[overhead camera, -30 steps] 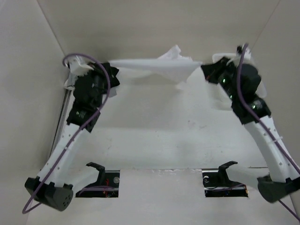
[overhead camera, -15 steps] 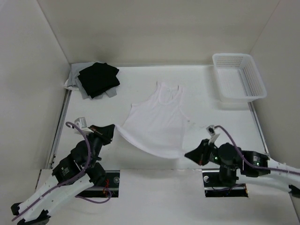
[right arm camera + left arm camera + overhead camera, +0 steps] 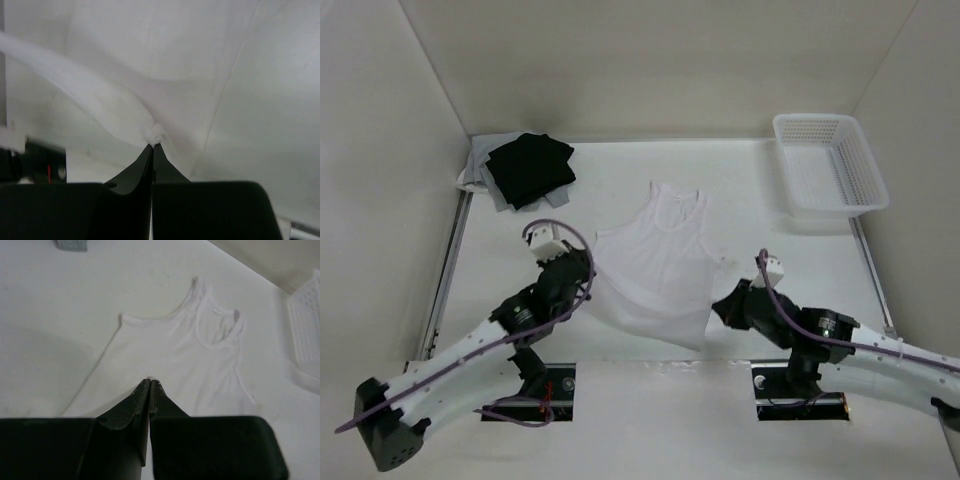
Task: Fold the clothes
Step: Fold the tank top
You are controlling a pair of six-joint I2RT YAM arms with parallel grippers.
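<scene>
Versus half a second ago: left gripper well farther forward and inward, right gripper slightly farther forward. Near hem of the white garment drawn in with them, narrower, still spread toward the near edge.

Around, big to small:
- Under everything, white table.
- Well ahead of the right jaws and off to their right, white mesh basket. Also at the right edge of the left wrist view. Well apart from the garment.
- Well ahead of the left jaws and off to their left, black folded cloth lying on a grey cloth, touching. Well apart from the garment.
- Directly ahead of both sets of jaws, only the garment's own body.

Garment: between the two sets of jaws and stretching ahead of them. Straps and neckline at the far end, flat on the table there. Near hem sagging between the two pinches, seemingly off the surface.

Jaws:
- Left gripper: pressed together, a speck of white fabric at the tips, at the left hem corner.
- Right gripper: pressed together on a small pucker of the white garment, at the right hem corner.

Arms:
- Left: stretched low on a diagonal from the near-left corner, wrist aimed forward and right.
- Right: lying low along the near edge from the right side, wrist aimed left and slightly forward.
</scene>
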